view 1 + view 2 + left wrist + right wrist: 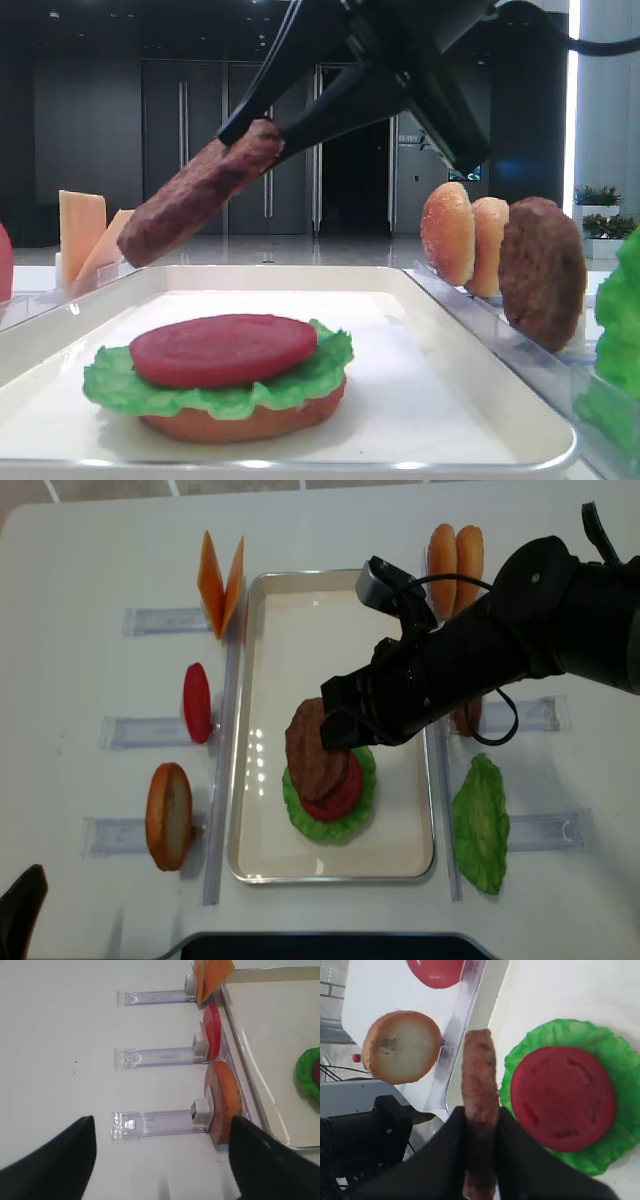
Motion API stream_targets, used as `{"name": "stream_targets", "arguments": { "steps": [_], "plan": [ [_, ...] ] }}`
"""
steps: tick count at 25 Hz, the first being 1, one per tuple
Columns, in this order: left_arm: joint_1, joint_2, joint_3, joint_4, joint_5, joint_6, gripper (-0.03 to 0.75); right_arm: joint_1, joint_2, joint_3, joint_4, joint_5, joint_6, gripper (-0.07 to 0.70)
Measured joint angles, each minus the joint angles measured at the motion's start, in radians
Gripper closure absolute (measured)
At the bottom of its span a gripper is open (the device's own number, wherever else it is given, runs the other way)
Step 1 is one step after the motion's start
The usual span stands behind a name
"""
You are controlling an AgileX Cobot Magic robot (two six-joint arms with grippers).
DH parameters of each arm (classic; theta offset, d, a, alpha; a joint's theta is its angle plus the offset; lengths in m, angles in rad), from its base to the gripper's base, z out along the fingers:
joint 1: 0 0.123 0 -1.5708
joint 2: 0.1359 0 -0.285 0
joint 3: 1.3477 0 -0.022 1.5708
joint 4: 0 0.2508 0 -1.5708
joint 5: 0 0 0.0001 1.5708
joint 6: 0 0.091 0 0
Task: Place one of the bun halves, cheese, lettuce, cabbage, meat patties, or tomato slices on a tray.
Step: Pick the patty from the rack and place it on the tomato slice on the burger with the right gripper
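I see the right hand (481, 1160) clamped on a meat patty (312, 748), gripping it by the edge so the disc hangs tilted in the air above the tray (268, 862). In the overhead view the patty sits over the left part of the stack. That stack lies in the near half of the tray: a bun base (240, 422), a lettuce leaf (115, 385) on it, and a tomato slice (222, 348) on top. The held patty is not touching the stack in the low front view.

The left hand (162, 1160) stands wide, holding nothing, high over the desk (60, 1035) at the near left, with a bun half (225, 1102) upright in a clear holder (155, 1122) just beyond it.

Left of the tray I note cheese slices (222, 583) at the far end and a spare tomato slice (196, 702) mid-way. Right of the tray: two bun halves (455, 555) far, a second lettuce leaf (481, 825) near, and another patty (542, 272) upright in its holder.
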Motion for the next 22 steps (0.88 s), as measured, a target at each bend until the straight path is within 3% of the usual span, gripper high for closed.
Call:
{"name": "stream_targets", "arguments": {
  "steps": [10, 22],
  "plan": [
    [0.000, 0.000, 0.000, -0.001, 0.000, 0.000, 0.079, -0.001, 0.085, 0.001, 0.096, 0.012, -0.081, 0.489],
    [0.000, 0.000, 0.000, -0.001, 0.000, 0.000, 0.079, -0.045, 0.098, 0.001, 0.099, 0.038, -0.086, 0.489]
  ]
}}
